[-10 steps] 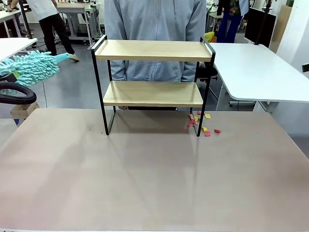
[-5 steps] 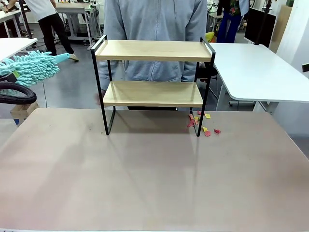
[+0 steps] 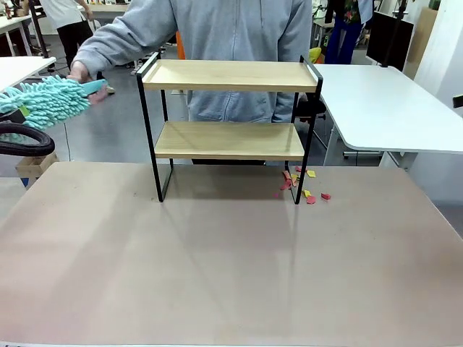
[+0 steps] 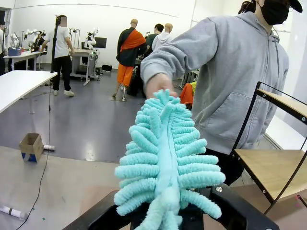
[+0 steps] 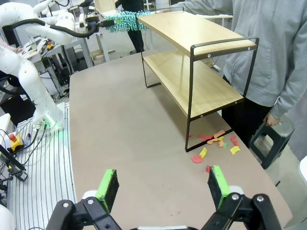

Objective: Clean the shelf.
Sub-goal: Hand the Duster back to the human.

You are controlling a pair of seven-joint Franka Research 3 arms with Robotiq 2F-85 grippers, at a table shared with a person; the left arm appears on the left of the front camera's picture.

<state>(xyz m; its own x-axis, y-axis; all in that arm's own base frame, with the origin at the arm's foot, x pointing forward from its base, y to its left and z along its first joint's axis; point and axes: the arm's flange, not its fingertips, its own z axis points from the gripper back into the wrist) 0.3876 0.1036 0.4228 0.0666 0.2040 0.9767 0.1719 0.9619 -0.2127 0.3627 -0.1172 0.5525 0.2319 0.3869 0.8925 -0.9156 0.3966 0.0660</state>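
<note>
Risk here sits in the handover at the upper left of the front view, where the person's hand (image 3: 78,70) closes on the far tip of the turquoise microfibre duster (image 3: 45,101) while the left gripper (image 4: 168,215) is clamped on its near end: if the person pulls before the jaws let go, or the arm moves off while the hand grips, the fluffy head could slip, twist or drop to the floor off the table's left edge. A second risk, in my judgement, is the sweep itself; the shelf (image 3: 228,123) is light on thin black legs, so a push from the duster could slide or tip it, and the coloured paper scraps (image 3: 304,184) beside its right leg could scatter farther over the brown table (image 3: 217,275). The shelf stands upright at the centre of the front view, toward the table's far edge, both wooden boards looking bare, the person just behind it. The left arm reaches in from the far left with the duster pointing right toward the shelf's top board but apart from it; in the left wrist view the duster rises from the bottom centre straight at the person's hand. The right gripper (image 5: 163,187) hangs over the table at the lower middle of its own view, green pads (image 5: 107,188) spread wide with nothing between them, well apart from the shelf.
</note>
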